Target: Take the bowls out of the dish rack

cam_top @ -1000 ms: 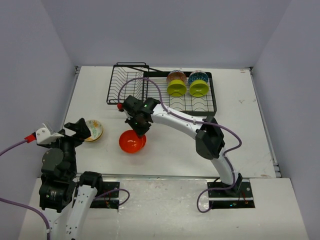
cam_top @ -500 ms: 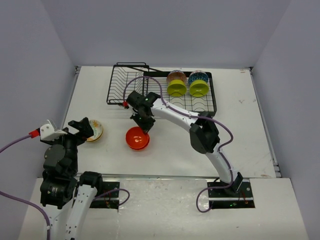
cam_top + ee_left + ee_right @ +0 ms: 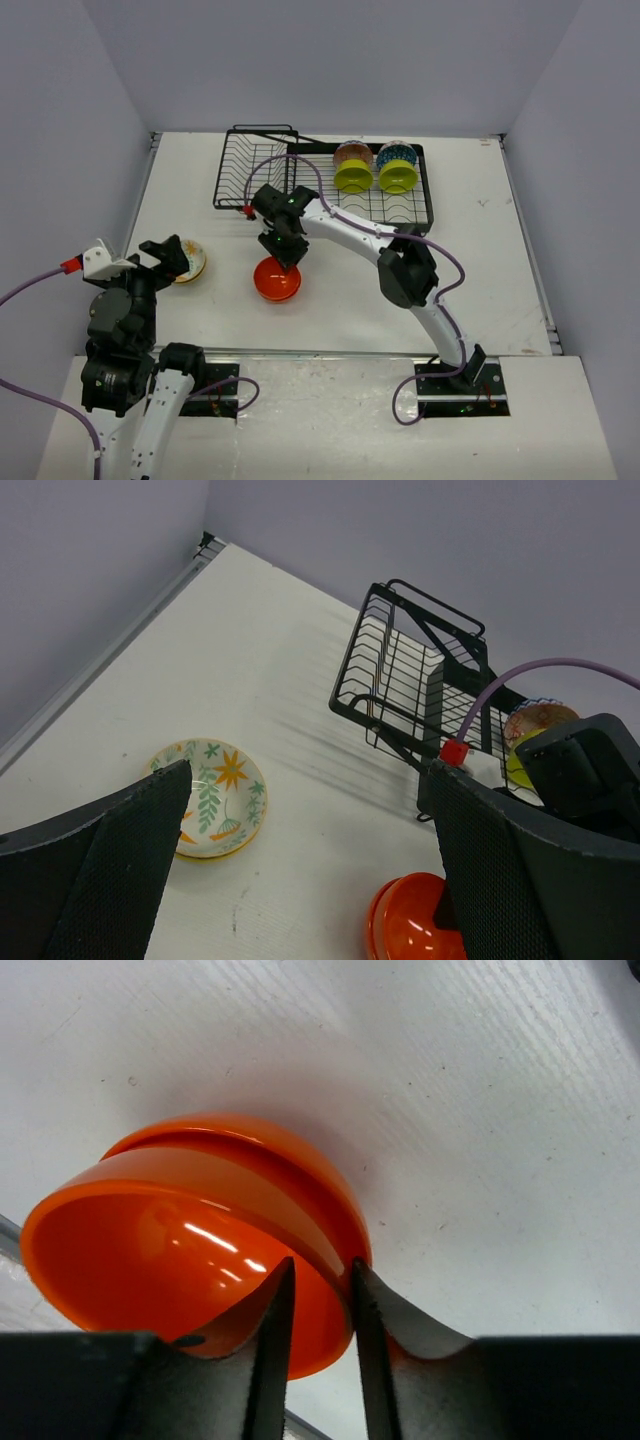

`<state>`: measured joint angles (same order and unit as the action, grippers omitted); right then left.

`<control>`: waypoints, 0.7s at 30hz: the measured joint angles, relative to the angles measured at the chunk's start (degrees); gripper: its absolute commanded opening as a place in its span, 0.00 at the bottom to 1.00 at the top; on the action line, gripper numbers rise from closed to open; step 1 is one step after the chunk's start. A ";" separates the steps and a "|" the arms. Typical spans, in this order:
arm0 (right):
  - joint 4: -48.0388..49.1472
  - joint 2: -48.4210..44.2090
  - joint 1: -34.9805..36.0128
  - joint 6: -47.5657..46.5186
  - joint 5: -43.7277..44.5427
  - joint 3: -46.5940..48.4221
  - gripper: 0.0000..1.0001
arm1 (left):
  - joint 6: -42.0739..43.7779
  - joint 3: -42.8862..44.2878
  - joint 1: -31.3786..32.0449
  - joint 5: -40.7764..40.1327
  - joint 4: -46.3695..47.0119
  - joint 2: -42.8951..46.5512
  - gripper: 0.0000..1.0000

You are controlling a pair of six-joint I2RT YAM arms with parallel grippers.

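Note:
The black wire dish rack (image 3: 372, 207) stands at the back of the table and also shows in the left wrist view (image 3: 400, 670). In its flat tray, two yellow-green bowls (image 3: 352, 178) (image 3: 397, 178) stand on edge, each with a patterned bowl (image 3: 352, 153) behind it. An orange bowl (image 3: 277, 281) sits on the table in front of the rack. My right gripper (image 3: 283, 256) (image 3: 320, 1265) is opening at the rim of the orange bowl (image 3: 190, 1250), one finger inside and one outside. My left gripper (image 3: 165, 254) (image 3: 310, 770) is open and empty above the table, next to a floral bowl (image 3: 188, 260) (image 3: 212, 795).
The rack's deep basket (image 3: 254, 170) at the left end looks empty. The right arm stretches from its base at the near right across the table's middle. Grey walls close in the table on three sides.
My right gripper has lowered the orange bowl from a tilted hold to rest on the table and is letting go of its rim. The left arm has barely moved.

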<state>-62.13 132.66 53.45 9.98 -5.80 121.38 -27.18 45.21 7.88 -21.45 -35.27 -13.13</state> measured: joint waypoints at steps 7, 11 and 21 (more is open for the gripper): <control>-0.04 -2.43 0.28 -0.39 0.33 0.00 0.56 | 0.46 -0.02 0.00 1.01 0.17 -0.87 1.00; -0.07 -6.51 0.26 -0.70 0.35 0.00 0.57 | 0.83 -0.02 0.00 1.66 0.42 -1.86 1.00; 12.41 -24.20 0.11 -12.96 18.95 -22.91 0.84 | 0.83 -0.02 0.07 1.73 0.44 -1.86 1.00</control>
<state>-49.71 108.47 53.56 -2.98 13.15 98.48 -26.35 45.19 7.94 -19.73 -34.83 -14.98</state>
